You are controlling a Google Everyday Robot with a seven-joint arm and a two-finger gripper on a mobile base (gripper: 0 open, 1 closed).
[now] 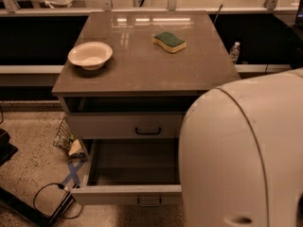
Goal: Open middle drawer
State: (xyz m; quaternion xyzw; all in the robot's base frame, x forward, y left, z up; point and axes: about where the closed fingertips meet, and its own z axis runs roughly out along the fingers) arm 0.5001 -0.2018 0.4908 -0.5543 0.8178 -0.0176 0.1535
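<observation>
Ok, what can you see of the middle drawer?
The middle drawer is grey, wide and shallow, pulled far out below the top drawer. Its low flat front carries a small dark bar handle. Its visible inside is dark, with nothing seen in it. The white arm shell hides its right end; the claw is not in view.

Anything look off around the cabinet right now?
The middle drawer is pulled well out, and the top drawer above it is shut, below a dark gap under the countertop. The gripper is not in view; the robot's white arm blocks the lower right.
</observation>
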